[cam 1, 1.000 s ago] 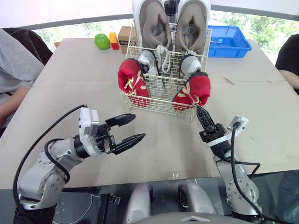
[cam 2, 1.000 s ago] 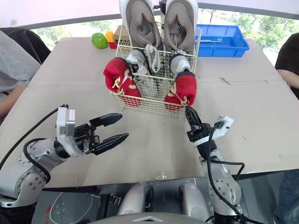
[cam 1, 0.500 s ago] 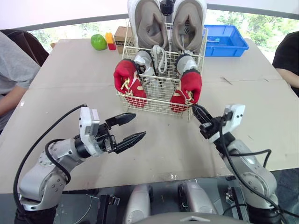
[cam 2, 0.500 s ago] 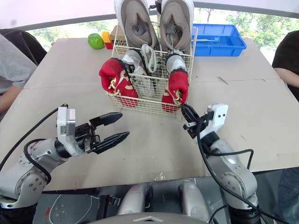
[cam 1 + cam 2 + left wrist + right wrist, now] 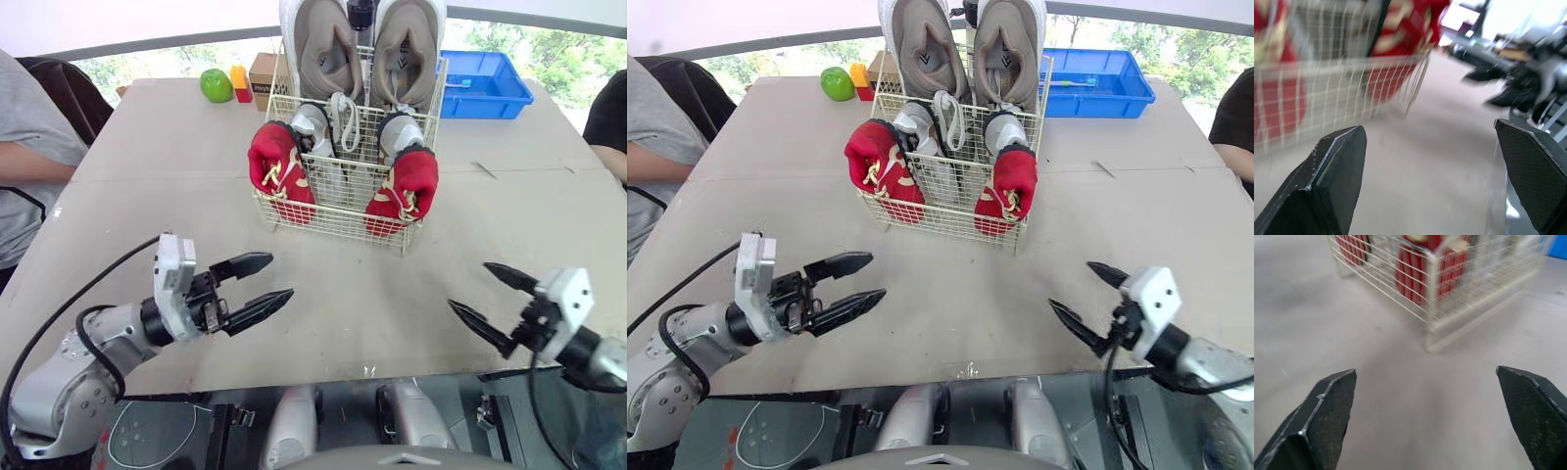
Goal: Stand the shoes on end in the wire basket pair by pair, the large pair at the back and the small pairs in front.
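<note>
basket (image 5: 338,217), blue bin (image 5: 487,90) behind it, faces left pincer (image 5: 281,275) and right pincer (image 5: 467,284), both gaping empty.

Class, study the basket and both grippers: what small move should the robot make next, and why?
Probably just lower both arms to rest. The wire basket holds the large grey pair on end at the back, with the small grey pair and the red pair in front. The left gripper and right gripper hover open and empty, apart from the basket.

A robot test lab — people (image 5: 34,147) seated at a plain table (image 5: 167,196) beside windows (image 5: 563,49).
</note>
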